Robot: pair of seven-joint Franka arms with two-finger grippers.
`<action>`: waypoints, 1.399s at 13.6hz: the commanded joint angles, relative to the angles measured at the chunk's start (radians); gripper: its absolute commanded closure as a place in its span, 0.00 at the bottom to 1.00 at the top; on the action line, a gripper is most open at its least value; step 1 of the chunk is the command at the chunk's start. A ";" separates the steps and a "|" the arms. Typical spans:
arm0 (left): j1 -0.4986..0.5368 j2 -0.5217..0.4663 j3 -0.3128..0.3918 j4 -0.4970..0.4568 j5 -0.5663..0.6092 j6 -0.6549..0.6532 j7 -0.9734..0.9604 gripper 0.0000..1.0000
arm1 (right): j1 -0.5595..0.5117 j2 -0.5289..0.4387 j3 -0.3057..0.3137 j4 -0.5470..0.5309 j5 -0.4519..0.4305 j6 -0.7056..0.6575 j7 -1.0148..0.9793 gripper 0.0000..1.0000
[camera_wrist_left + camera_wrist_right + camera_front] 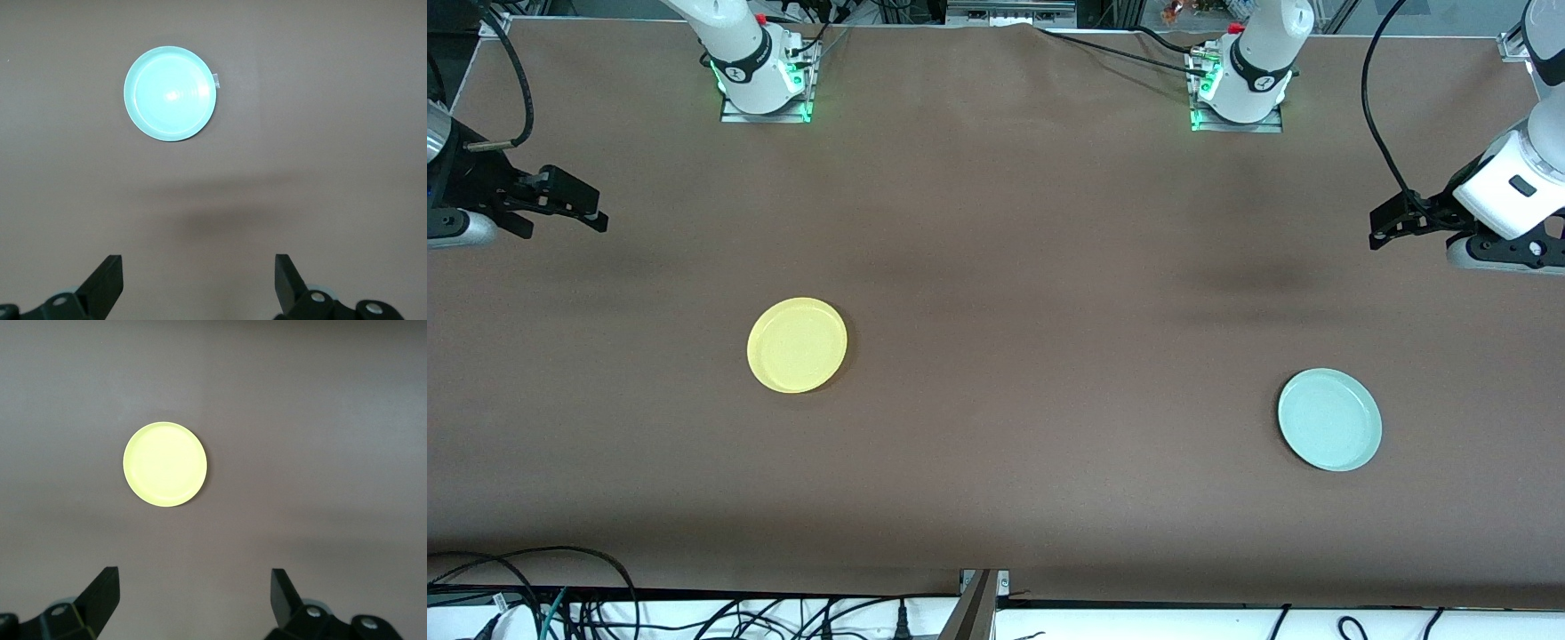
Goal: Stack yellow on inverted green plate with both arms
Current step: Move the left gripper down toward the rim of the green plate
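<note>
A: Count?

B: Two plates, one yellow point(797, 345), one green point(1329, 420). Two arms, two grippers. One brown table point(1014, 267).

A: Where do the plates sit, taking the yellow as the mark?

B: Yellow lies flat on the table toward the right arm's end, rim up. The green plate is well apart from it, toward the left arm's end and a little nearer the front camera. It also rests rim up, hollow side showing, so not inverted. A small pale tab sticks out at its edge in the left wrist view.

A: Right arm?

B: Base at the table's top edge. Right gripper point(587, 209) hangs in the air over the table's right-arm end, well apart from the yellow, fingers pointing almost straight down. Its wrist view shows the fingers point(100, 590) spread wide, nothing between them, yellow point(165, 463) in sight.

A: Left arm?

B: Mirror pose. Left gripper point(1387, 227) hangs over the table's left-arm end, well apart from both plates. Fingers point(107, 277) wide apart, empty; green point(171, 93) in its wrist view.
</note>
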 commanded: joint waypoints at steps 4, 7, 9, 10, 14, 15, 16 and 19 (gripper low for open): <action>0.021 0.011 -0.011 0.002 -0.020 0.009 0.009 0.00 | 0.003 -0.014 -0.005 -0.022 -0.009 0.027 -0.018 0.00; 0.048 0.065 -0.009 0.048 -0.049 -0.080 0.019 0.00 | 0.001 -0.014 -0.006 -0.022 -0.013 0.027 -0.018 0.00; 0.050 0.097 -0.009 0.089 -0.034 -0.081 0.041 0.00 | 0.001 -0.013 -0.006 -0.022 -0.013 0.028 -0.018 0.00; 0.058 0.115 -0.006 0.100 -0.034 -0.081 0.089 0.00 | 0.001 -0.013 -0.005 -0.022 -0.015 0.033 -0.016 0.00; 0.154 0.230 -0.008 0.146 -0.029 -0.017 0.302 0.00 | 0.001 -0.016 -0.005 -0.028 -0.015 0.033 -0.016 0.00; 0.156 0.282 -0.006 0.163 -0.028 0.030 0.362 0.00 | 0.003 -0.014 -0.005 -0.030 -0.015 0.033 -0.016 0.00; 0.165 0.336 -0.006 0.169 -0.026 0.102 0.414 0.00 | 0.003 -0.013 -0.005 -0.030 -0.015 0.034 -0.015 0.00; 0.173 0.482 -0.008 0.169 0.026 0.340 0.500 0.00 | 0.003 -0.014 -0.005 -0.038 -0.015 0.034 -0.015 0.00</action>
